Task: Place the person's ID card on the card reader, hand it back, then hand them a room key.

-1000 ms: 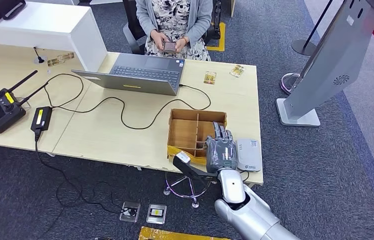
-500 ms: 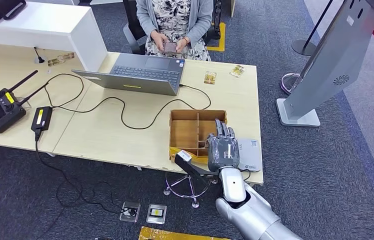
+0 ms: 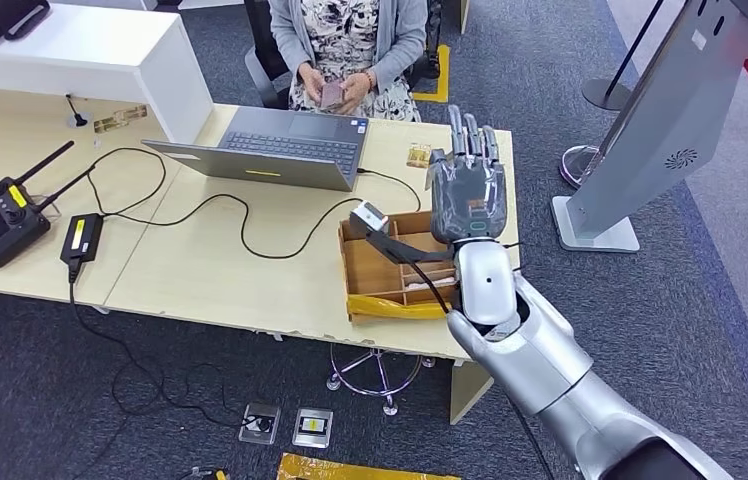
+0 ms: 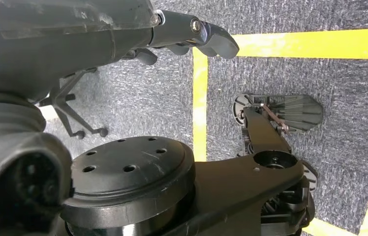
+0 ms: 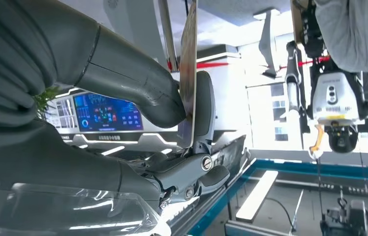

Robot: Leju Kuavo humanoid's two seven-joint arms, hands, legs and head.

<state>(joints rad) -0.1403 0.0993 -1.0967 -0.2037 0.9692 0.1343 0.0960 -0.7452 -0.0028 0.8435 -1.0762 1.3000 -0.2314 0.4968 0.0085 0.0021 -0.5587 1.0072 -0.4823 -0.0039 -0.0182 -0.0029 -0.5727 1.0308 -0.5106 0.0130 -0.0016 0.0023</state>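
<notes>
A thin card (image 5: 188, 73) stands edge-on in the right wrist view, pinched between the thick grey thumb and the darker fingers (image 5: 202, 115) of the right hand (image 3: 468, 195), which is raised above the far right part of the surface (image 3: 200, 265) with its fingers pointing toward the seated person (image 3: 347, 50). Below the hand, a brown divided box (image 3: 390, 270) sits on the surface near its right edge, with a laptop (image 3: 280, 148) further left. The left hand (image 4: 192, 37) hangs over grey carpet with yellow lines, its fingers open and holding nothing.
</notes>
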